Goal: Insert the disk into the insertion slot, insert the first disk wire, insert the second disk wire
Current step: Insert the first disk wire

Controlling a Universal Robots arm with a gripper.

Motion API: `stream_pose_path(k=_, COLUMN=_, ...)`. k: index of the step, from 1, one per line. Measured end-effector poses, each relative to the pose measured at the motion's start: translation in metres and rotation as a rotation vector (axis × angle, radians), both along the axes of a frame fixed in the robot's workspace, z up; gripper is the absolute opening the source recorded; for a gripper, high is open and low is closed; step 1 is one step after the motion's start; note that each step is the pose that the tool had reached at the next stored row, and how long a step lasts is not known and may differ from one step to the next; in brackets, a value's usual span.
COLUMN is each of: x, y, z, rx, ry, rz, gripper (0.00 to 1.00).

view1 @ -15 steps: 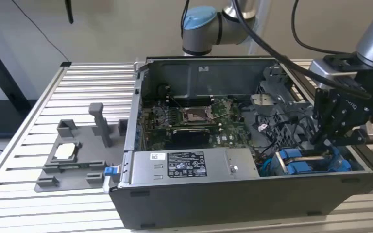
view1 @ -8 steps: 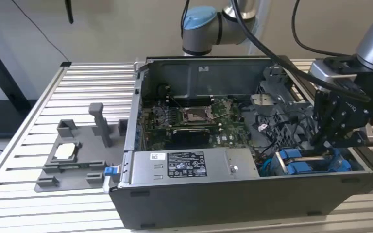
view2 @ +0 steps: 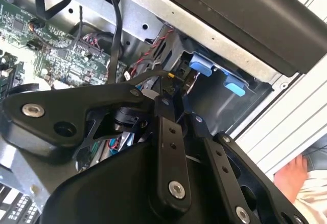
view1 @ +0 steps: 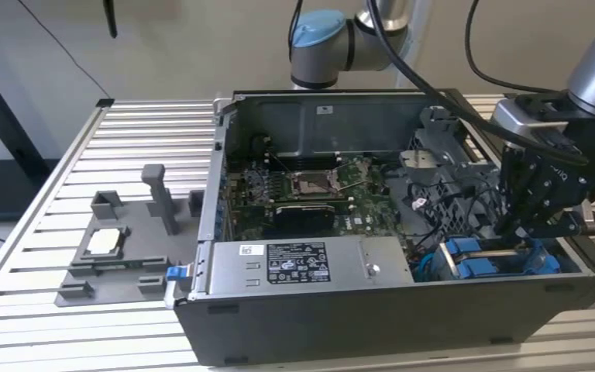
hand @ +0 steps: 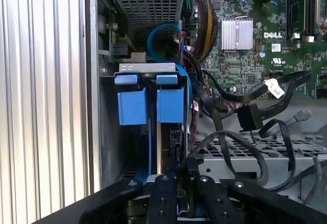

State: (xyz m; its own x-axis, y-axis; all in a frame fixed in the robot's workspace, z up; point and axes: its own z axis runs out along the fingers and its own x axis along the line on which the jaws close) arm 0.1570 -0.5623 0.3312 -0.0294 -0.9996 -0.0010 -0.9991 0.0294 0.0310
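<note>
Hand [view1: 523, 232] over insertion slot [hand: 148, 68], grip state unclear; disk [hand: 134, 107] inside, bright blue frame tabs showing.

Green motherboard [view1: 352, 203], grey power-supply box [view1: 295, 268]

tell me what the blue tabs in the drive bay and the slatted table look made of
The blue tabs look like matte moulded plastic: even saturated colour, rounded edges. The slatted table looks like bare aluminium, probably: pale grey ribbed slats with a dull sheen, though painted steel is possible.
</note>
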Motion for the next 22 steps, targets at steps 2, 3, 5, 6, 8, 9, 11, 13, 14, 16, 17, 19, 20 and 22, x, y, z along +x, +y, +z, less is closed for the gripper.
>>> stream_pose_path(k=2, x=0.0000, y=0.0000, z=-0.0001, rx=-0.0008, ry=0.0009, rz=0.000, gripper=0.20)
stream_pose_path(k=3, x=0.0000, y=0.0000, z=-0.0001, rx=-0.0011, ry=0.0013, rz=0.000, gripper=0.20)
stream_pose_path(k=5, x=-0.0002, y=-0.0001, z=-0.0002, rx=-0.0020, ry=0.0026, rz=0.000, gripper=0.20)
stream_pose_path(k=6, x=-0.0002, y=-0.0001, z=-0.0003, rx=-0.0022, ry=0.0026, rz=0.000, gripper=0.21)
stream_pose_path(k=8, x=-0.0001, y=0.0000, z=0.0003, rx=-0.0028, ry=0.0029, rz=0.000, gripper=0.27)
stream_pose_path(k=9, x=-0.0001, y=0.0000, z=0.0017, rx=-0.0024, ry=0.0030, rz=0.000, gripper=0.27)
stream_pose_path(k=11, x=-0.0001, y=0.0000, z=0.0080, rx=-0.0027, ry=0.0031, rz=0.000, gripper=0.27)
stream_pose_path(k=13, x=-0.0001, y=0.0000, z=0.0145, rx=-0.0027, ry=0.0029, rz=0.000, gripper=0.27)
stream_pose_path(k=14, x=-0.0001, y=0.0000, z=0.0178, rx=-0.0030, ry=0.0029, rz=0.000, gripper=0.27)
stream_pose_path(k=16, x=-0.0001, y=0.0000, z=0.0244, rx=-0.0030, ry=0.0030, rz=0.000, gripper=0.27)
stream_pose_path(k=17, x=-0.0001, y=0.0000, z=0.0276, rx=-0.0029, ry=0.0029, rz=0.000, gripper=0.27)
stream_pose_path(k=19, x=-0.0001, y=0.0000, z=0.0335, rx=-0.0029, ry=0.0030, rz=0.000, gripper=0.27)
stream_pose_path(k=20, x=-0.0001, y=0.0000, z=0.0360, rx=-0.0029, ry=0.0029, rz=0.000, gripper=0.27)
stream_pose_path(k=22, x=-0.0005, y=0.0000, z=0.0402, rx=-0.0030, ry=0.0030, rz=0.000, gripper=0.27)
